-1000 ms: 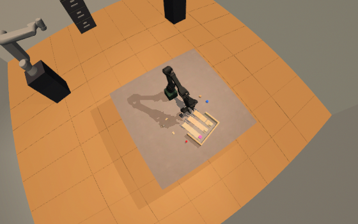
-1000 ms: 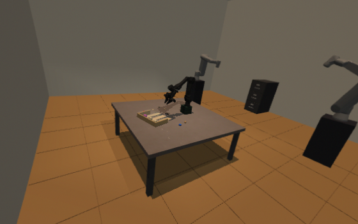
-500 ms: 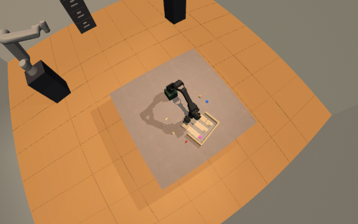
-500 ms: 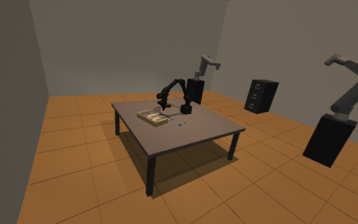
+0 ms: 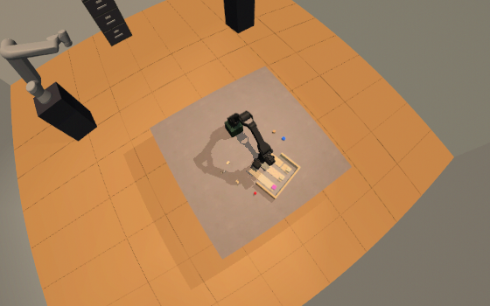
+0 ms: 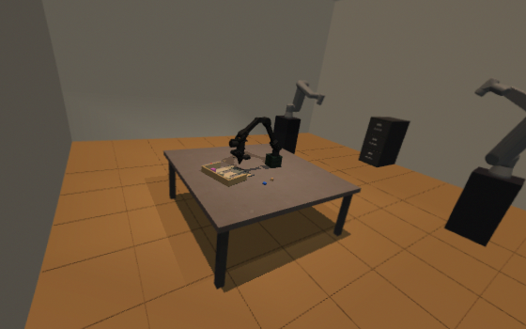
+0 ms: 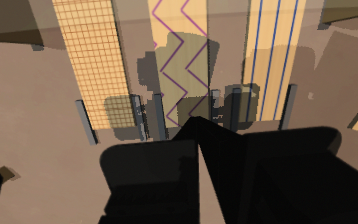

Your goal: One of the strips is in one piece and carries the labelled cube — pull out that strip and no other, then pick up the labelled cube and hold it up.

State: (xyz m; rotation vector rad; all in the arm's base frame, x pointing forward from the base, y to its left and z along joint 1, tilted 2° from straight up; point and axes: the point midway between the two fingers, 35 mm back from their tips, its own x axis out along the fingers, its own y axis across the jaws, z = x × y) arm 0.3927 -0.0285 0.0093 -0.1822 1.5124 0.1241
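My gripper (image 6: 239, 162) (image 7: 195, 121) is shut and empty, pointing down above the near ends of the strips. The wrist view shows three pale wooden strips side by side: an orange-gridded strip (image 7: 92, 60) at left, a purple-zigzag strip (image 7: 195, 22) in the middle, and a blue-lined strip (image 7: 271, 60) at right. Grey rails flank their near ends. The far ends are outside that view. A magenta cube (image 5: 274, 187) (image 6: 213, 169) sits at the far end of one outer strip (image 5: 263, 179). Breaks in the strips and any cube label cannot be made out.
A low wooden tray wall (image 5: 289, 181) (image 6: 238, 180) surrounds the strips' far ends. A red piece (image 5: 255, 193) lies beside the tray. A blue piece (image 5: 283, 138) (image 6: 264, 183) and an orange piece (image 5: 274, 131) (image 6: 272, 179) lie on the other side. Small tan pieces lie nearer the base.
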